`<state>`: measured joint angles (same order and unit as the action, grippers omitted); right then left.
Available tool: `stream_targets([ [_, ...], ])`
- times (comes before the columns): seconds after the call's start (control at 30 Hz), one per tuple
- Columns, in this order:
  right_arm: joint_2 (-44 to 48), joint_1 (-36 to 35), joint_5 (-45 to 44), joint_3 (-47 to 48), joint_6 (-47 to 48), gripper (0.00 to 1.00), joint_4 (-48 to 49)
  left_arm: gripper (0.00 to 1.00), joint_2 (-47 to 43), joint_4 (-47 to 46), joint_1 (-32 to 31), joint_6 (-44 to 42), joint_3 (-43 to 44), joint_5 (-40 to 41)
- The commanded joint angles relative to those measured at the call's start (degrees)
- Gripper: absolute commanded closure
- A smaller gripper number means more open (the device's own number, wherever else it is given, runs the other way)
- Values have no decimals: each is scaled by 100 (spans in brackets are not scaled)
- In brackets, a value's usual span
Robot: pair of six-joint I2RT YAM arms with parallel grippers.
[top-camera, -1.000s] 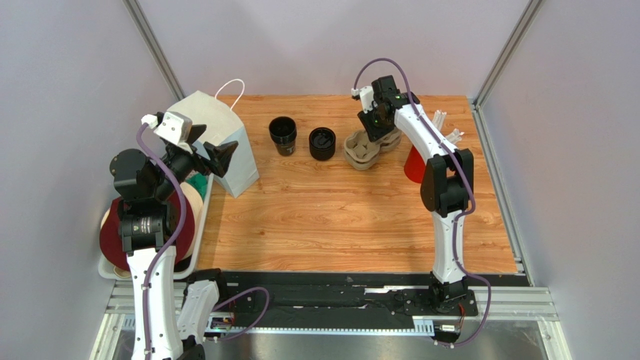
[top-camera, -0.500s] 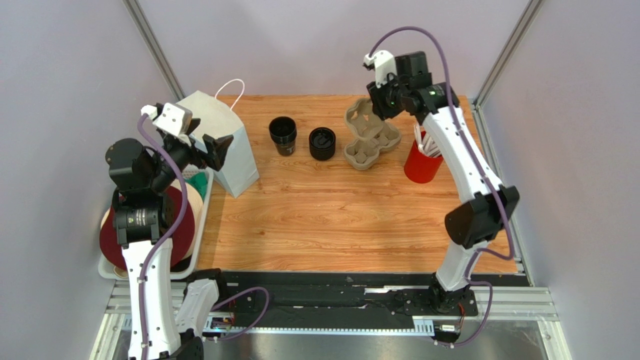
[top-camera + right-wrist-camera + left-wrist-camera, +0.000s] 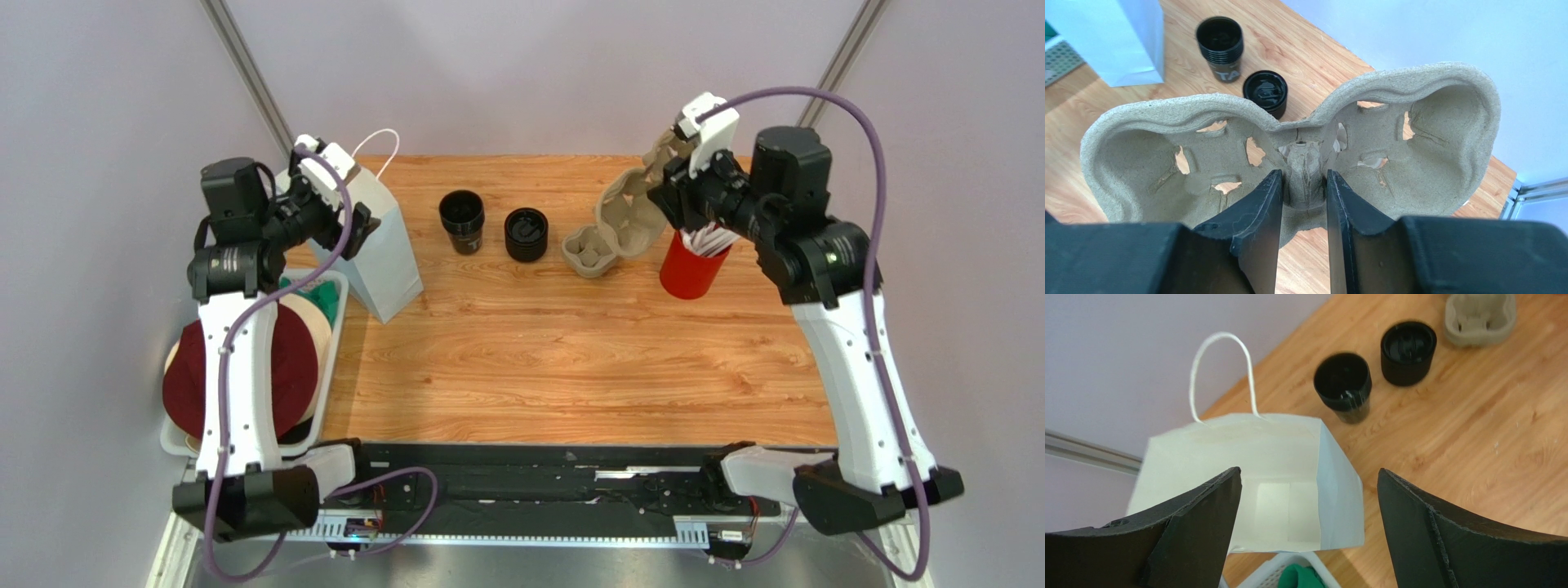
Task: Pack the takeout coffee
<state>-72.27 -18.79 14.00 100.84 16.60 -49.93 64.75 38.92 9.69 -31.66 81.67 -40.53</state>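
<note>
Our right gripper [image 3: 1303, 179] is clamped on the carrier's [image 3: 1413, 141] centre post. Our left gripper [image 3: 1309, 478] hangs spread above the bag [image 3: 1229, 447]. The coffee [image 3: 526, 233] stands lidded beside the taller cup [image 3: 461, 221]. We judge it light and crushable, so we'd grip its wall gently.

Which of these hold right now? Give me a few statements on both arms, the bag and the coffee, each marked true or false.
1. The right fingers are shut on the pulp cup carrier, at its centre post. True.
2. The left fingers grip the bag's handle. False: they are wide open above the white paper bag and hold nothing.
3. The lidded coffee cup is already in the bag. False: it stands on the table beside the open black cup.
4. The bag stands upright, mouth open. True.
</note>
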Motion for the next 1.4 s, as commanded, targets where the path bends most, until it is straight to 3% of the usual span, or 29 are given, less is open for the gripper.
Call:
stream_targets([
  [0.0,756,-11,340,-475,-113,69,387,11,379,705,6,-1079,104,-332],
  [0.13,1171,-11,428,-793,-140,68,493,15,538,889,-125,-1255,-54,-271],
  [0.33,1400,-11,542,-1171,-166,68,660,42,758,934,-670,-1290,-300,344],
  [0.67,1435,-28,639,-1470,-113,68,810,59,662,275,-890,-763,-590,1082],
  [0.87,1453,-55,622,-1558,-87,68,845,58,-102,-261,-890,-508,-915,556],
  [0.97,1461,-64,639,-1567,-87,68,845,57,-340,-604,-890,-367,-1039,669],
  [1.37,1470,-90,666,-1699,-60,68,897,59,846,-297,-890,-613,-714,1707],
])
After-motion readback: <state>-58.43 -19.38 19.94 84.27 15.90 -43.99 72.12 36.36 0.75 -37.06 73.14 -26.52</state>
